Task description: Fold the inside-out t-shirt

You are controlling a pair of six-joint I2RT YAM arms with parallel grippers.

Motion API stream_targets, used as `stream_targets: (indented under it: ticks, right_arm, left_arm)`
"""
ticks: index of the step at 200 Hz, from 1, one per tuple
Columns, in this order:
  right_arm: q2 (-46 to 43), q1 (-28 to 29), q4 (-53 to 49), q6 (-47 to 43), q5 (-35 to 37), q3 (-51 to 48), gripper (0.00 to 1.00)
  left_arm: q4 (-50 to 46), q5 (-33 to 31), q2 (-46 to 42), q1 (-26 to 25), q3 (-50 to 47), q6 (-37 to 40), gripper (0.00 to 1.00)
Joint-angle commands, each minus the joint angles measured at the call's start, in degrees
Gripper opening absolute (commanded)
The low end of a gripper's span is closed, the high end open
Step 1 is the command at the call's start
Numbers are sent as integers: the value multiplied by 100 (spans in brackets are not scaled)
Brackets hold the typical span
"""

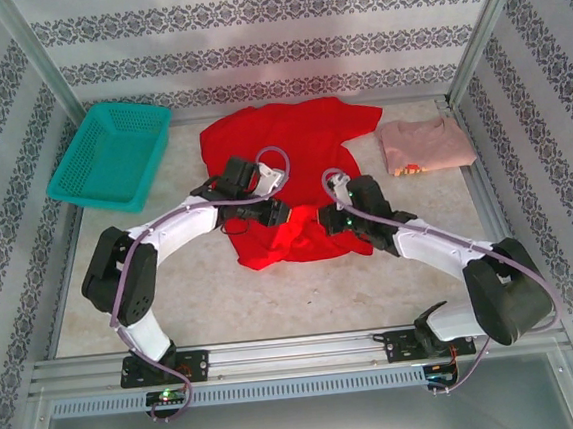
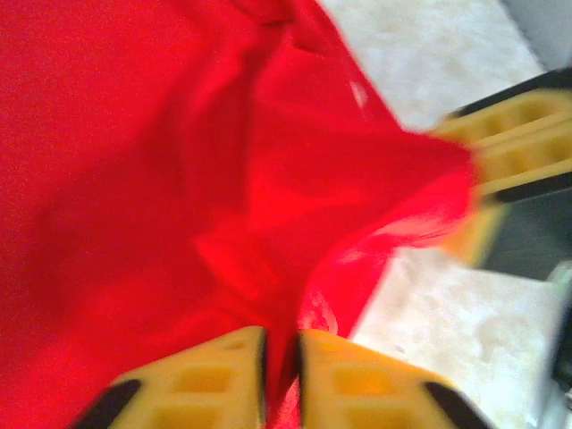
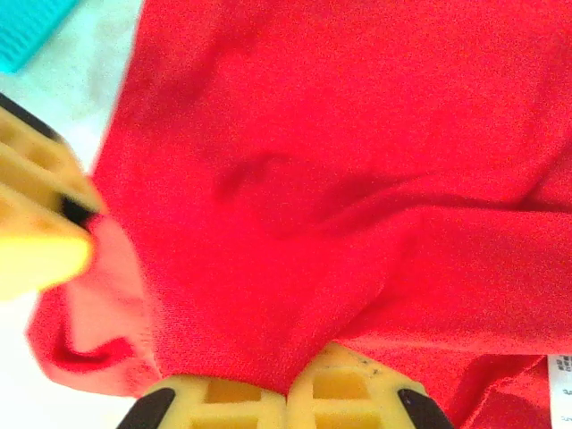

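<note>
While it lies on the pale worktop (image 1: 203, 292) just right of the teal plastic mesh basket (image 1: 111, 155), the bright red soft cloth t-shirt (image 1: 290, 144) is bunched at its near hem. We have our left fingers (image 2: 214, 380) opening at that hem, and our right fingers (image 3: 344, 389) clamped on it, farther from the basket.

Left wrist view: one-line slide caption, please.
The left gripper opening at a bunched fold of the inside-out t-shirt, the right gripper pinching the same cloth nearby, pale table behind.
</note>
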Motion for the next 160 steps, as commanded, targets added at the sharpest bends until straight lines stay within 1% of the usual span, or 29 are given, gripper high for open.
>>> stream_targets:
  ticks: [1, 20, 40, 58, 70, 76, 82, 104, 111, 118, 127, 135, 144, 152, 157, 160]
  right_arm:
    - [-9, -330, -112, 732, -1210, 286, 0]
    - [68, -599, -69, 1239, -1777, 387, 0]
    - [198, -705, -52, 1581, -2131, 542, 0]
    - [301, -757, -69, 1736, -2291, 668, 0]
    - [343, -800, -149, 1765, -2304, 732, 0]
    - [360, -823, -170, 1765, -2310, 748, 0]
    - [370, -849, -185, 1780, -2313, 753, 0]
    - [360, -938, -130, 1919, -2357, 718, 0]
    - [354, -961, -130, 1952, -2350, 708, 0]
    - [353, -968, -130, 1975, -2349, 709, 0]
    - [326, -987, -210, 1972, -2293, 722, 0]
    - [271, -1026, -405, 1895, -2108, 734, 0]
    - [130, -1056, -915, 1684, -1600, 771, 0]
    - [-106, -1049, -1545, 1399, -747, 837, 0]
    - [-306, -982, -1984, 1179, -149, 868, 13]
    - [-444, -901, -2157, 1015, 339, 880, 21]
  left_arm:
    - [770, -1139, -472, -121, -357, 270, 34]
    - [1128, -1417, -860, -406, -841, 483, 50]
    - [1280, -1764, -1017, -764, -1083, 695, 60]
    - [1391, -2257, -879, -1062, -1105, 928, 66]
    - [1409, -2249, -730, -1142, -993, 978, 69]
    - [1421, -2223, -640, -1165, -917, 978, 73]
    - [1416, -2201, -536, -1191, -831, 1000, 75]
    - [1253, -2421, -4, -1280, -406, 1148, 76]
    - [1242, -2420, 157, -1292, -283, 1146, 73]
    - [1279, -2342, 298, -1293, -187, 1128, 66]
    - [1273, -2294, 430, -1293, -44, 1085, 53]
    - [1229, -2289, 464, -1285, 55, 990, 36]
    - [1144, -2095, 406, -1248, 143, 887, 18]
    - [918, -1777, 307, -1192, 277, 715, 6]
    - [714, -1538, 247, -1131, 407, 542, 0]
    - [577, -1372, 220, -1088, 493, 422, 0]
